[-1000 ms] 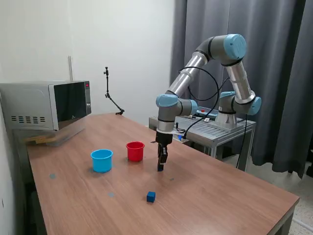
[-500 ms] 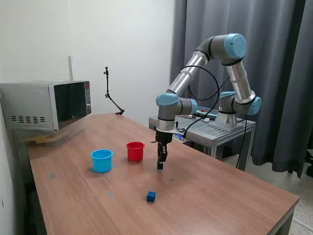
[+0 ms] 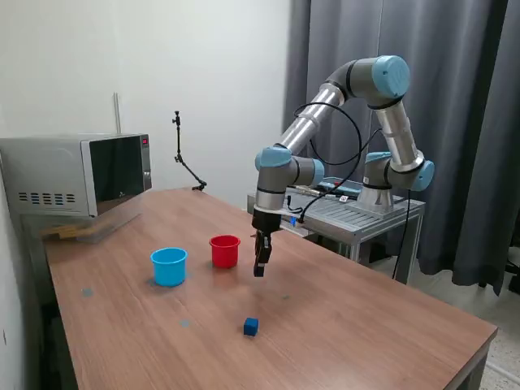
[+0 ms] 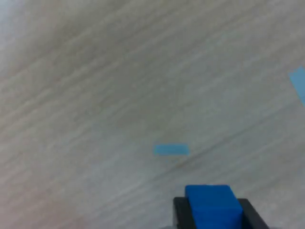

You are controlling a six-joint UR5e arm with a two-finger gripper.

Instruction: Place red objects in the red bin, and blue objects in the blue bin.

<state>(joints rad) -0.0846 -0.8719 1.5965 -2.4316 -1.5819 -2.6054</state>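
One blue cube (image 4: 212,204) sits clamped between the fingers of my claw (image 3: 260,268), which I hold above the table (image 3: 366,325), just beside the red cup (image 3: 225,250). I carry it high so it can pass over that rim toward the blue cup (image 3: 169,266). Another blue cube (image 3: 250,327) waits on the wood nearer the camera.

The hand (image 3: 259,269) hangs above the table (image 3: 366,325), just beside the red cup (image 3: 225,250).
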